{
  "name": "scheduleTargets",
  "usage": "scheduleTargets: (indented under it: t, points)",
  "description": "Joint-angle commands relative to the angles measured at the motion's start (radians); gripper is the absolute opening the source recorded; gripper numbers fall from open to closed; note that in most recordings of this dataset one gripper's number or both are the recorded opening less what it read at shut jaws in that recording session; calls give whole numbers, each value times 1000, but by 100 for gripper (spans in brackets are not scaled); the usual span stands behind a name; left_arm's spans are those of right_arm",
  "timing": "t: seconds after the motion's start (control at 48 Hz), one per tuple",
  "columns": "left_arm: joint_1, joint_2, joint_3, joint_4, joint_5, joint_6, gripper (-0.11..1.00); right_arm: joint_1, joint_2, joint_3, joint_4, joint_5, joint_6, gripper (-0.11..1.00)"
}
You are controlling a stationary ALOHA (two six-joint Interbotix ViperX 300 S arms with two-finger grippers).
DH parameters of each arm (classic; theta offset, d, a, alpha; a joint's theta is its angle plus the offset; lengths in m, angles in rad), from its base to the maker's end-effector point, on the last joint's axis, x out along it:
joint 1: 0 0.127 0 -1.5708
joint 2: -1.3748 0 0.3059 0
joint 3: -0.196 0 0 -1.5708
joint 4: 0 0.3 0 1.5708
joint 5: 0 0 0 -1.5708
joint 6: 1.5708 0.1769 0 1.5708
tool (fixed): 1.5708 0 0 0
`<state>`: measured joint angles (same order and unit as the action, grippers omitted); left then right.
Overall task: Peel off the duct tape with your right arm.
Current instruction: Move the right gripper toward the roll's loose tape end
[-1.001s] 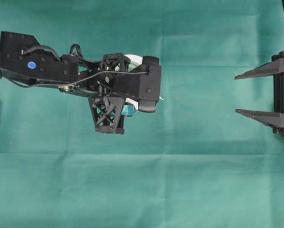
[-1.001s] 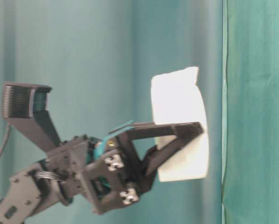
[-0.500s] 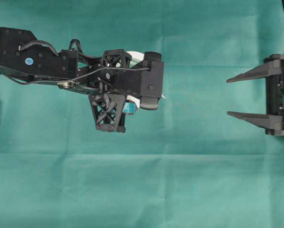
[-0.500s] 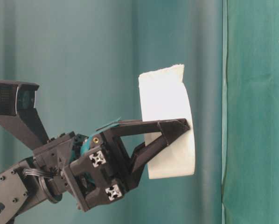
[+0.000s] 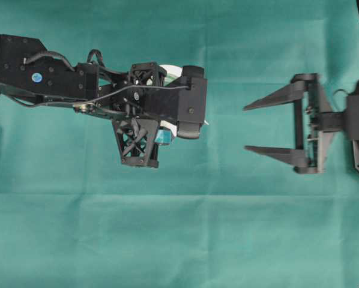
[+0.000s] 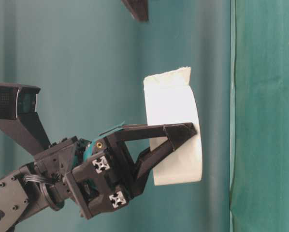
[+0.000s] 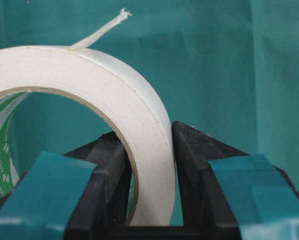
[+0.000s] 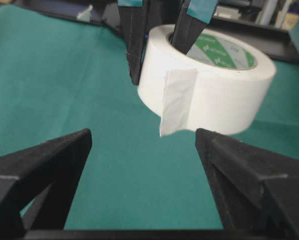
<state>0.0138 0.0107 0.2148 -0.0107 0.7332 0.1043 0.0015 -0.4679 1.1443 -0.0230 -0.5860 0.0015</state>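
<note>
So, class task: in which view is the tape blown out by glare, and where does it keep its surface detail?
Table-level view: the tape is overexposed, a flat white patch. Left wrist view: its edge grain and core print stay sharp. Right wrist view: evenly lit, though the right gripper fingers look soft up close.

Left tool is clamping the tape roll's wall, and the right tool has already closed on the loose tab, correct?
Not quite. The left tool does clamp the duct tape wall, but the right tool is open and short of the loose tab, as the right wrist view shows.
</note>
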Motion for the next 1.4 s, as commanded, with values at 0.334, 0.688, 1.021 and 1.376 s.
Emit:
scheduleTargets:
  t: [0.334,0.688,1.021,1.376]
  points:
    - [-12,-34,-35,3,-8,2,22,-3,160,-129,2,-58,-5,79]
    - [-12,-32,-35,3,-9,2,22,-14,244,-186,2,-58,-5,79]
    - [-12,-34,-35,3,-11,3,22,-35,253,-187,3,-58,-5,79]
    - [-12,-32,-34,3,-11,3,22,-37,270,-198,3,-58,-5,55]
